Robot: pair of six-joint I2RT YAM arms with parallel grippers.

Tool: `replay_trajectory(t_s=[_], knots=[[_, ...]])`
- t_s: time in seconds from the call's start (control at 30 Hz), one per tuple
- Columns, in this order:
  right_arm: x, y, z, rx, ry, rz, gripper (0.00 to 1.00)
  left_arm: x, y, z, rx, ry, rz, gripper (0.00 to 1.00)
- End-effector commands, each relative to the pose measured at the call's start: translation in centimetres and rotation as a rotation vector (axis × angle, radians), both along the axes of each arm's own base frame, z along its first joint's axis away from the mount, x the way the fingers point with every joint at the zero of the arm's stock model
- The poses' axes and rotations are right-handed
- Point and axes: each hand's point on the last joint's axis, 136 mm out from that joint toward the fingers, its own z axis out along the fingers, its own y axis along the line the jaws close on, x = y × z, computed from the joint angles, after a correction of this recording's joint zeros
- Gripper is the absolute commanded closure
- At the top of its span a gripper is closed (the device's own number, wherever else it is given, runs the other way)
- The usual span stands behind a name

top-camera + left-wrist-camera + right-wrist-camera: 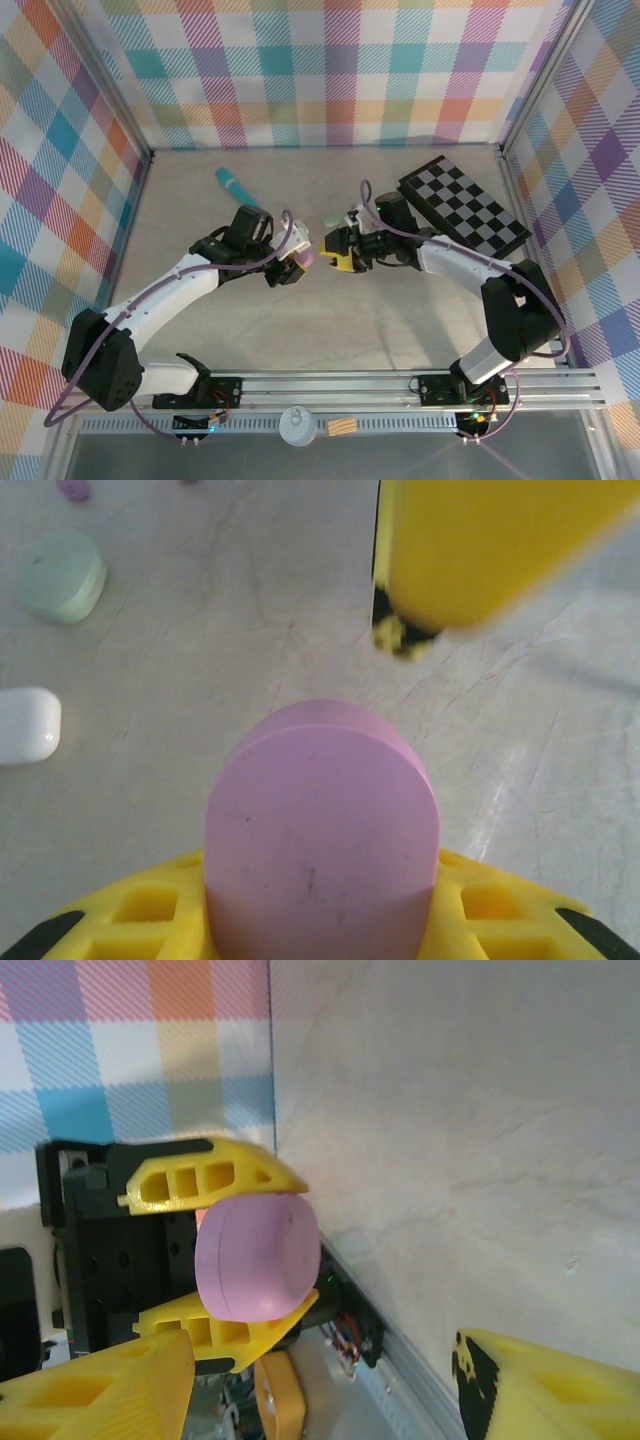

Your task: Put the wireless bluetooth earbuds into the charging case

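Right wrist | left gripper (292,1245) clamps pink case (255,1265) | right gripper (320,1360) seemingly open

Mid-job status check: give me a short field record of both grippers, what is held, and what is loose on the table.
left gripper: shut on pink case, clamped between its yellow fingers
pink case lid: looks closed
right gripper: open, holding nothing, pointed at the pink case from close by
loose on table: pale green case, white case, teal stick
far right of table: checkerboard
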Motion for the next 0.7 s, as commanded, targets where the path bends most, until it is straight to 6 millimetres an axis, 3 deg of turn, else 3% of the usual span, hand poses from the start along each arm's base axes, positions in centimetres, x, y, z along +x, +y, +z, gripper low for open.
replay_trajectory(t_s=[0.0, 0.2, 0.33, 0.53, 0.6, 0.67], knots=[[-0.4, 1.8, 1.8, 0.057, -0.003, 0.044, 0.33, -0.2, -1.5, 1.7, -0.050, -0.033, -0.071, 0.62], [-0.7, 3.4, 2.3, 0.086, -0.001, 0.082, 0.39, -0.7, -1.2, 1.5, -0.038, -0.034, -0.069, 0.62], [-0.6, 3.7, 1.8, 0.075, 0.019, 0.082, 0.59, -0.9, -1.0, 1.6, -0.039, -0.037, -0.068, 0.62], [-0.4, 3.7, 1.9, 0.069, 0.018, 0.069, 0.80, -1.1, -0.8, 1.8, -0.041, -0.061, -0.070, 0.61], [-0.4, 3.6, 2.3, 0.074, 0.012, 0.065, 0.85, -1.1, -0.6, 1.9, -0.049, -0.086, -0.066, 0.58], [-0.3, 3.3, 2.9, 0.094, 0.005, 0.058, 0.87, -1.0, -0.6, 2.4, -0.074, -0.120, -0.057, 0.45]])
